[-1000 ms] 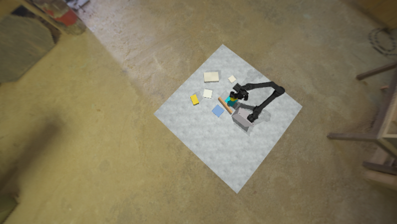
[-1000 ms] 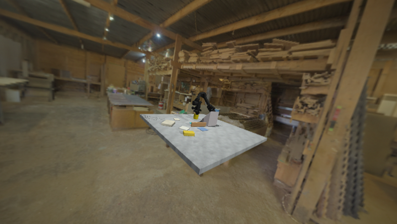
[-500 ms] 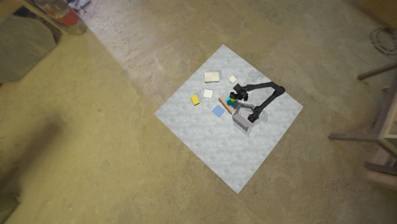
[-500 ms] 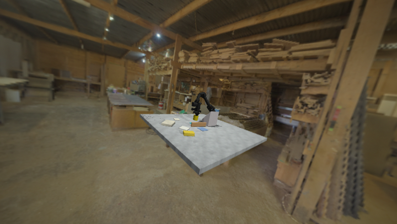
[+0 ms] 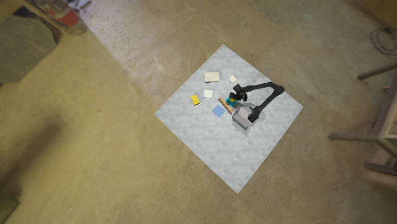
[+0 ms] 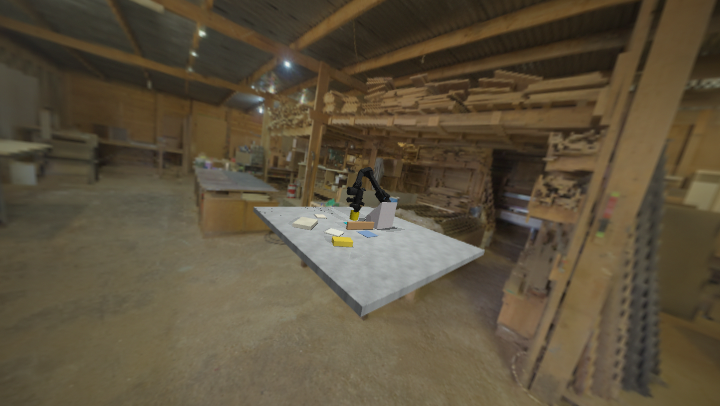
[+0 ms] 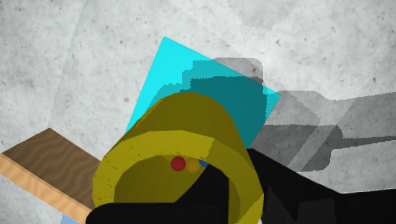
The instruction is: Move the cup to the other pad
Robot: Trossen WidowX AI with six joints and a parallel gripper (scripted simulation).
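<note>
My gripper (image 5: 235, 97) (image 6: 355, 206) (image 7: 235, 156) is shut on the wall of a yellow cup (image 5: 232, 105) (image 6: 354, 215) (image 7: 186, 116), one finger inside the rim and one outside. The cup stays upright. A red marble (image 7: 178, 163), an orange marble (image 7: 193, 165) and a partly hidden blue marble (image 7: 203, 162) lie at its bottom. The cup is over a cyan pad (image 5: 229, 100) (image 7: 169, 66); I cannot tell whether it touches it. A light blue pad (image 5: 218, 111) (image 6: 367, 234) lies beyond a wooden bar (image 5: 225, 105) (image 6: 360, 225) (image 7: 46, 156).
A grey box (image 5: 242, 116) (image 6: 384, 215) stands by the arm's base. A yellow block (image 5: 194, 100) (image 6: 342, 242) and three cream blocks (image 5: 212, 76) (image 5: 208, 93) (image 5: 232, 79) lie on the grey table (image 5: 211, 144) (image 6: 398, 272).
</note>
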